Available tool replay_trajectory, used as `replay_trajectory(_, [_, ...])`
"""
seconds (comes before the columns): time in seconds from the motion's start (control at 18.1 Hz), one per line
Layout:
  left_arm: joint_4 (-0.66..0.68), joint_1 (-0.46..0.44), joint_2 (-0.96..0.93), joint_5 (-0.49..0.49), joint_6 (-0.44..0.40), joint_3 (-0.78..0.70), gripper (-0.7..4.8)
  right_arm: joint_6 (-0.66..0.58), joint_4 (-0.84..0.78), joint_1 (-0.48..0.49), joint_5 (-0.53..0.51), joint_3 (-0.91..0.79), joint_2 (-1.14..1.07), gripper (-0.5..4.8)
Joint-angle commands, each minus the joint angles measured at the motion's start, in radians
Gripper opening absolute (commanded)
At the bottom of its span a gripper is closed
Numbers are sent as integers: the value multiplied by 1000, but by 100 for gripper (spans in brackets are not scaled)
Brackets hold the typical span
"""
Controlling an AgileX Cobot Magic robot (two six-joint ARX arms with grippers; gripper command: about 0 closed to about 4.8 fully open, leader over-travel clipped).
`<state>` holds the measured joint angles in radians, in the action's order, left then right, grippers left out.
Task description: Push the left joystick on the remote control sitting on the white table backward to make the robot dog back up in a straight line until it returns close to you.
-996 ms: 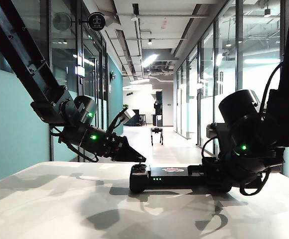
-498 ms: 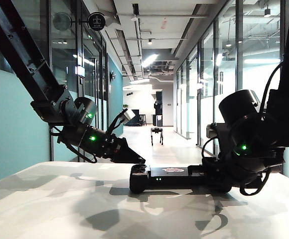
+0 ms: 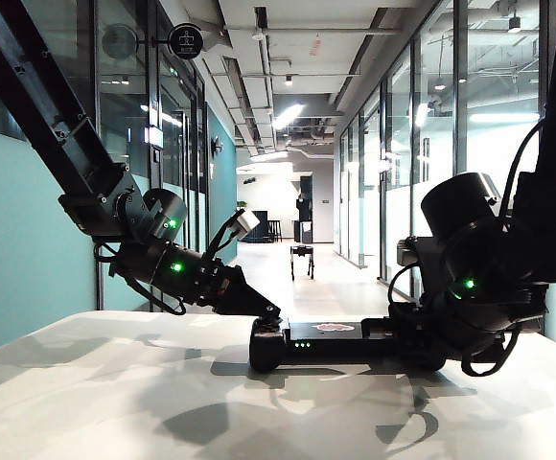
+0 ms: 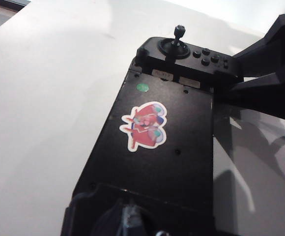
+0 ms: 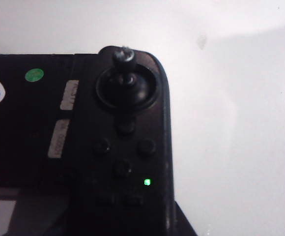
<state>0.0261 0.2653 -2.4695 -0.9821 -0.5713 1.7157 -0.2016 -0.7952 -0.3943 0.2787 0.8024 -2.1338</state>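
The black remote control (image 3: pixel 331 337) lies on the white table (image 3: pixel 115 393), its pinkish logo (image 4: pixel 144 125) facing up. My left gripper (image 3: pixel 270 310) is shut to a point and rests on the controller's left end, where it covers the left joystick. In the left wrist view its dark tips (image 4: pixel 128 221) sit over that near end. My right gripper (image 3: pixel 405 335) is shut on the controller's right end, and its fingers (image 4: pixel 270 59) flank the body. The twin right stick (image 5: pixel 124 58) stands upright. The robot dog (image 3: pixel 302 257) stands small, far down the corridor.
Glass walls line both sides of the corridor beyond the table's far edge. Both black arms reach in from the sides, the left arm's forearm (image 3: pixel 177 268) sloping down over the table. Shadows of the arms fall on the near tabletop.
The left gripper's tip has tilted and crept slightly right and down onto the controller's left end, now covering the small stick seen earlier. The right arm, the controller and the robot dog look unchanged.
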Motion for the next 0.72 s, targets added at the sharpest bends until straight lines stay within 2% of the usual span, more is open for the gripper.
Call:
replay_trajectory(0.06, [25, 1, 3, -6, -5, 1, -6, -9, -31, 0, 11, 4, 6, 144])
replay_trajectory(0.72, [43, 1, 3, -6, -27, 1, -6, -9, -32, 0, 11, 4, 6, 144])
